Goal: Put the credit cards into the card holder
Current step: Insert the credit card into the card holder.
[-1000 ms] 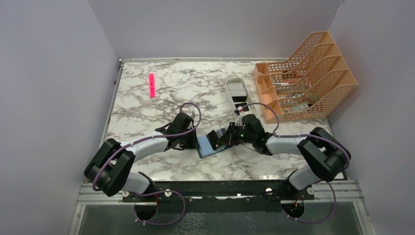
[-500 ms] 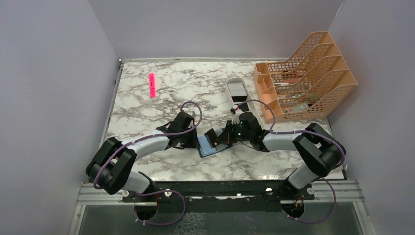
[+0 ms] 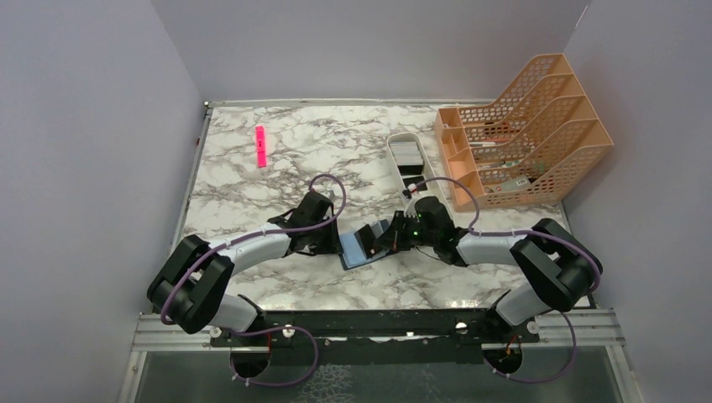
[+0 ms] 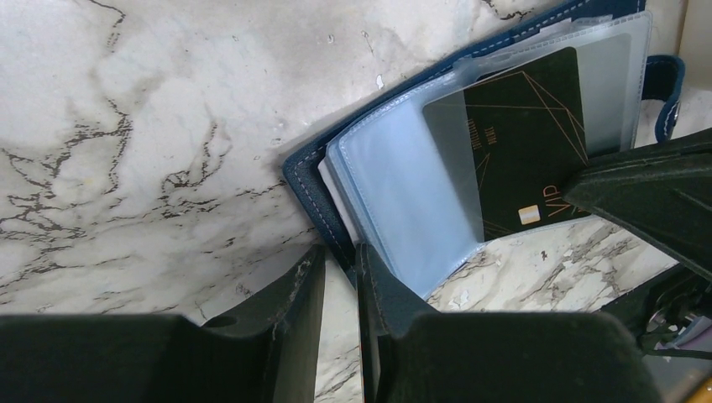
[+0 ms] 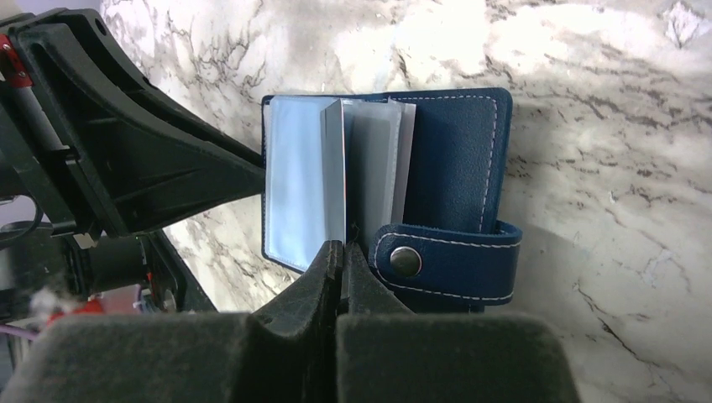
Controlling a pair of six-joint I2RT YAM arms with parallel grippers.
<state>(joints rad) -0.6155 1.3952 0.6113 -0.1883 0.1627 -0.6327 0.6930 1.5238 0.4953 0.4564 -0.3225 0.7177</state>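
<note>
The card holder (image 3: 361, 250) lies open on the marble in front of both arms, navy outside (image 5: 453, 159), with clear sleeves and a snap strap. My left gripper (image 3: 334, 242) is partly open on its navy cover edge (image 4: 311, 168) and holds it down. My right gripper (image 3: 388, 239) is shut on a black credit card with gold lines (image 4: 520, 143), which sits partly inside a clear sleeve. In the right wrist view the card is edge-on between the closed fingertips of my right gripper (image 5: 342, 260). More cards lie in the white tray.
A long white oval tray (image 3: 393, 144) holding a grey and a dark card stands behind the right gripper. An orange mesh file rack (image 3: 520, 134) stands at the back right. A pink marker (image 3: 261, 145) lies at the back left.
My right gripper moved slightly left with the card, then came back right to nearly where it was. My left gripper and the wallet have stayed put.
</note>
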